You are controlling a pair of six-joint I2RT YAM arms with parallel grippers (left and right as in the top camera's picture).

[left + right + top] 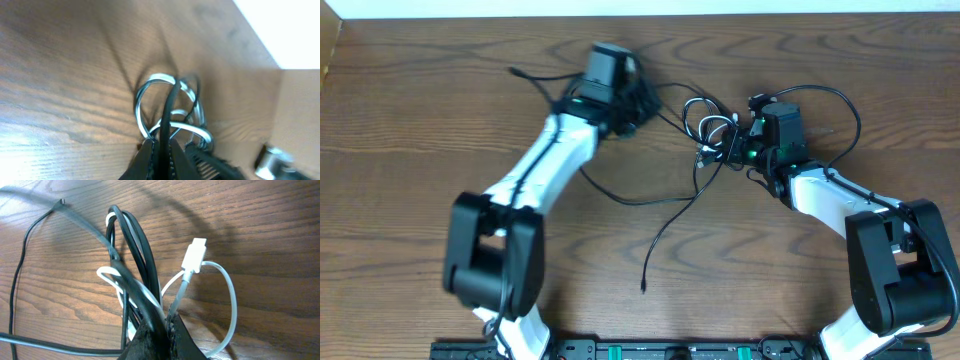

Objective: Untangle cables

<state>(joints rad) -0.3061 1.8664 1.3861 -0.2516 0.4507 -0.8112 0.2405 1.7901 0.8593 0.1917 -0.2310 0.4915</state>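
The cables (705, 125) lie knotted just past the counter's middle, toward its far edge. The tangle is stretched left to right between the two arms. One loose black strand (647, 270) runs out of it toward the near edge, its free tip pointing that way. The counter (410, 120) is brown wood grain, with a pale strip beyond its far edge.

Overhead, both grips are hidden. The left wrist view shows the left fingers (145, 160) closed on a black cord in front of grey-white loops. The right wrist view shows the right fingers (185, 342) clamped on black and white cords, with a white plug (195, 254) pointing away from them.
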